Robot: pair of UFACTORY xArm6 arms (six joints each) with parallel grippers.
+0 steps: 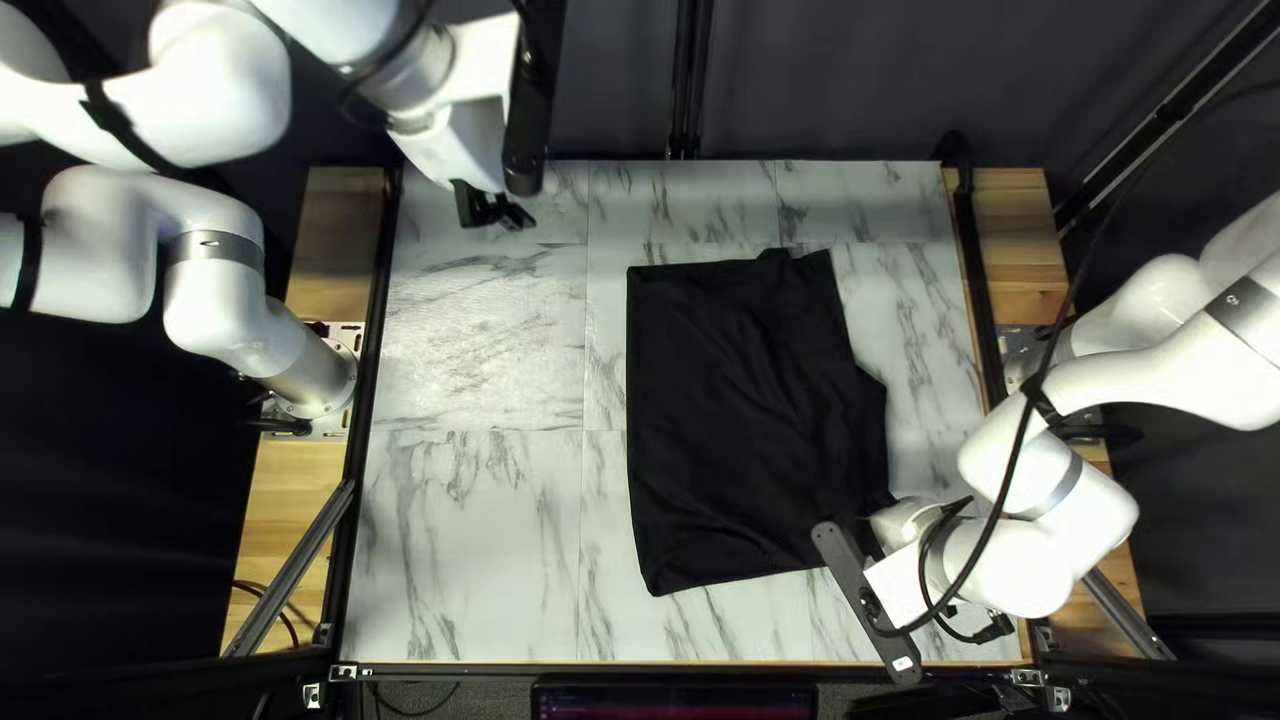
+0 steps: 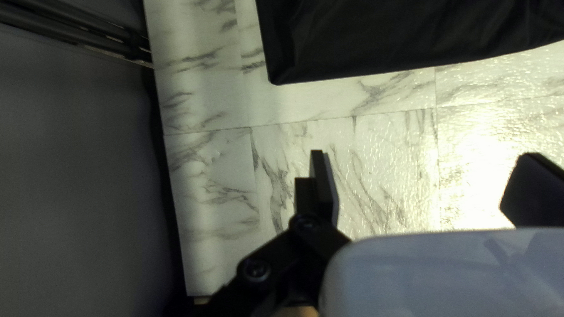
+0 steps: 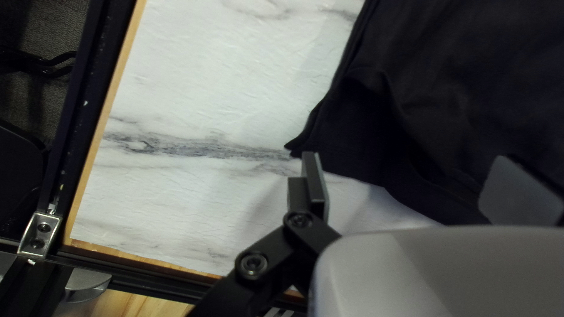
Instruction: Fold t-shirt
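The black t-shirt [image 1: 747,414] lies on the table right of centre in the top left view, its right edge uneven. My left gripper [image 1: 496,214] is over the table's far left part, apart from the cloth; in its wrist view the left gripper [image 2: 420,182] stands wide open, with the t-shirt [image 2: 376,35] lying ahead. By the shirt's near right corner is my right gripper [image 1: 874,534], partly hidden by its mount. From its wrist view, the right gripper [image 3: 405,182] is open above the edge of the t-shirt [image 3: 446,105], not closed on it.
The marble-patterned table [image 1: 467,534] has dark rails along its sides. A black cable [image 1: 1020,454] hangs over my right arm. Beyond the far edge is a dark curtain [image 1: 827,80]. Bare table lies left of the shirt.
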